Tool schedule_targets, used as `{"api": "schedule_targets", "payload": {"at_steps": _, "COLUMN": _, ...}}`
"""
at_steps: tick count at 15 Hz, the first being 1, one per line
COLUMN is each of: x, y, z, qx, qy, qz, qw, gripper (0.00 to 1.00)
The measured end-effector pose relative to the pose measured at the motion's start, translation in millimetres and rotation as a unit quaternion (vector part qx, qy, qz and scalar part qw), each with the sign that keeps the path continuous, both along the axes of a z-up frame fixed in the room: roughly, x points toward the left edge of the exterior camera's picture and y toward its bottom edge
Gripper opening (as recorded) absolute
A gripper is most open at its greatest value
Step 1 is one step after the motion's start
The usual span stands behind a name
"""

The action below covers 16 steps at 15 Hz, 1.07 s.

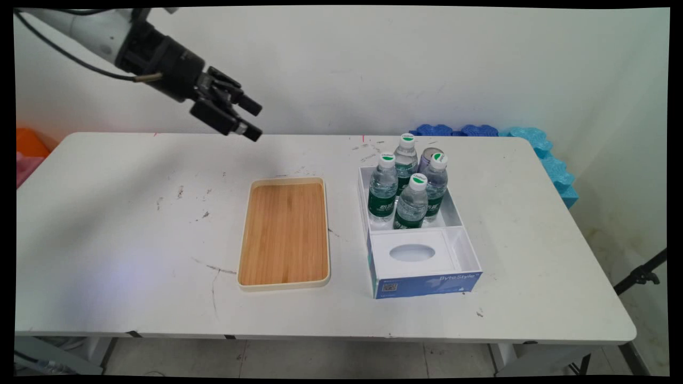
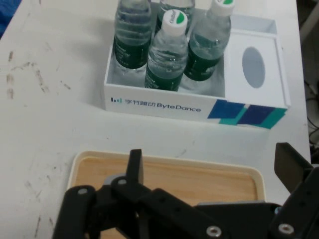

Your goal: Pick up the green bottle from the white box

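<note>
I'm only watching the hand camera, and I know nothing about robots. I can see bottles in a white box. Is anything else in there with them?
Observer: Yes. A metal can stands behind the bottles, at the far end of the box.
Operator: Where is the hand itself?
Observer: The gripper hangs open in the air above the table, up and left of the wooden tray in the main view.
Operator: Is there anything beyond the table?
Observer: Blue foam pieces lie past its far right corner.
</note>
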<state>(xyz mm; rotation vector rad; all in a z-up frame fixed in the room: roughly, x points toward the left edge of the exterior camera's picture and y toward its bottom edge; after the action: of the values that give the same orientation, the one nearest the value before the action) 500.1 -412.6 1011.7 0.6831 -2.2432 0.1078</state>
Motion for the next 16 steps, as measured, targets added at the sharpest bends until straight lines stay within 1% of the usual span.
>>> {"api": "schedule_targets", "payload": {"at_steps": 2, "x": -14.3, "y": -7.5, "z": -1.3, "qx": -0.001, "qy": 0.001, "qz": 0.010, "qw": 1.0000, "gripper": 1.00}}
{"api": "schedule_targets", "payload": {"at_steps": 4, "x": -34.3, "y": -17.3, "z": -4.2, "qx": -0.002, "qy": 0.001, "qz": 0.020, "qw": 0.9998, "gripper": 1.00}}
{"api": "schedule_targets", "payload": {"at_steps": 7, "x": -56.6, "y": -27.5, "z": -9.8, "qx": -0.002, "qy": -0.001, "qz": 0.030, "qw": 0.9996, "gripper": 1.00}}
{"api": "schedule_targets", "payload": {"at_steps": 10, "x": -88.3, "y": -40.2, "z": -21.5, "qx": 0.000, "qy": -0.005, "qz": 0.037, "qw": 0.9993, "gripper": 1.00}}
{"api": "schedule_targets", "payload": {"at_steps": 12, "x": -103.2, "y": -45.0, "z": -28.8, "qx": 0.004, "qy": -0.009, "qz": 0.037, "qw": 0.9993, "gripper": 1.00}}
{"api": "schedule_targets", "payload": {"at_steps": 15, "x": -130.6, "y": -54.0, "z": -47.5, "qx": 0.011, "qy": -0.019, "qz": 0.037, "qw": 0.9991, "gripper": 1.00}}
{"api": "schedule_targets", "payload": {"at_steps": 16, "x": -135.5, "y": -55.9, "z": -51.7, "qx": 0.012, "qy": -0.020, "qz": 0.037, "qw": 0.9990, "gripper": 1.00}}
